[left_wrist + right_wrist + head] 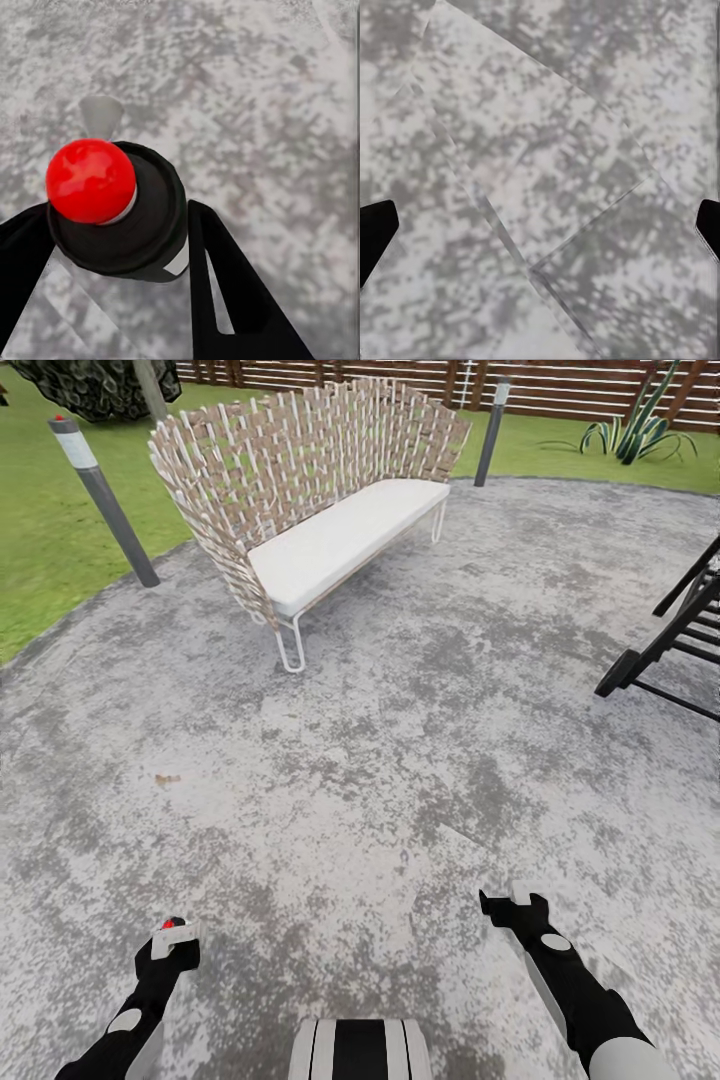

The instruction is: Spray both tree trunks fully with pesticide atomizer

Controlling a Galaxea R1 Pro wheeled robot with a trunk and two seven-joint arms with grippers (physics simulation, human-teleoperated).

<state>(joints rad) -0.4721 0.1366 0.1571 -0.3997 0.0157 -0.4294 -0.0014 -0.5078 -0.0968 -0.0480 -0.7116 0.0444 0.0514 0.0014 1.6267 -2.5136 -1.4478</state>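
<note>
Head view: grey mottled paving across most of the frame, a woven bench with a white cushion at upper centre, the garden's lawn at upper left and its slatted fence along the top edge. Low in the frame, left gripper clamped around a dark round object topped with a red knob; cannot tell whether this is the pesticide atomizer. Right gripper spread wide, grasping nothing.
</note>
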